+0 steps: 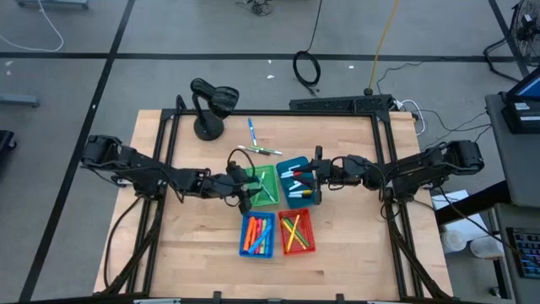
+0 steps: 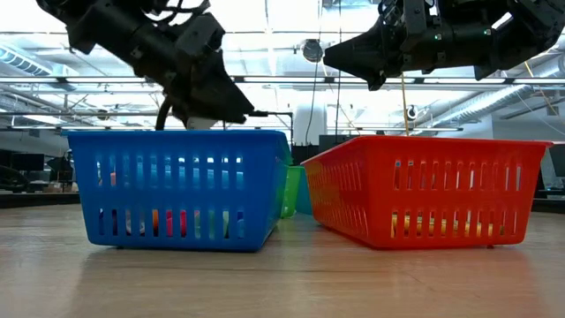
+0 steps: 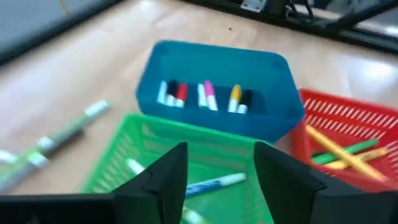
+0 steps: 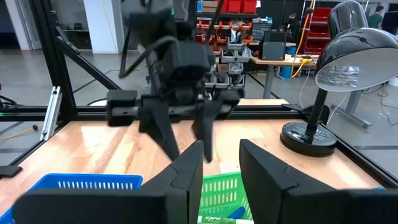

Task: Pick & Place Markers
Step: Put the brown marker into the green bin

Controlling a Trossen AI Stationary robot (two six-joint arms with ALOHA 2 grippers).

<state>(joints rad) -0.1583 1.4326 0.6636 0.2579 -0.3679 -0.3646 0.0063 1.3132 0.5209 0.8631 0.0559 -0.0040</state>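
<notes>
My left gripper (image 1: pixel 245 187) hangs open over the green bin (image 1: pixel 268 187), nothing between its fingers (image 3: pixel 163 180). Under it a white marker with a blue cap (image 3: pixel 214 183) lies on the green bin's floor (image 3: pixel 124 155). My right gripper (image 1: pixel 315 175) stands open and level over the teal bin (image 1: pixel 295 182), holding nothing; in its own wrist view (image 4: pixel 221 168) it faces the left gripper (image 4: pixel 186 134). Several white markers with coloured caps (image 3: pixel 205 96) lie in the teal bin (image 3: pixel 217 68). Loose markers (image 1: pixel 260 149) lie on the table beyond the bins.
A blue bin (image 1: pixel 257 235) with orange and blue markers and a red bin (image 1: pixel 297 232) with yellow and green ones stand nearer the front edge. A black desk lamp (image 1: pixel 211 105) stands at the back left. Bare wood lies to either side of the bins.
</notes>
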